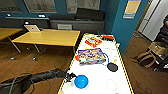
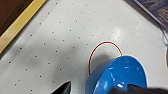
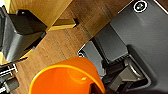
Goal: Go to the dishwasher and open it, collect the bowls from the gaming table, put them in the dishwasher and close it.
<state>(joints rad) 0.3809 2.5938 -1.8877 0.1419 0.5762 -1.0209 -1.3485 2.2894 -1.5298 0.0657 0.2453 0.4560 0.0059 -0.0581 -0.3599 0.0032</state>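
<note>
A laptop [image 1: 32, 28] sits open on a yellow-topped desk [image 1: 48, 37] — game boxes [image 1: 92, 56] on the white table, a bag [image 1: 147, 58] on the wood floor [image 1: 42, 62].

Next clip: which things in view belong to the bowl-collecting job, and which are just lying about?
Job:
- blue bowl on the table, beside the left claw
- orange bowl, close to the right wrist camera
- gaming table, white top, yellow edge

Lying about:
- game boxes
- black paddle
- laptop on the yellow desk

White bench [image 1: 100, 75], yellow-edged — on it a blue bowl [image 1: 81, 81], two game boxes [image 1: 92, 56], a black disc [image 1: 112, 67].
</note>
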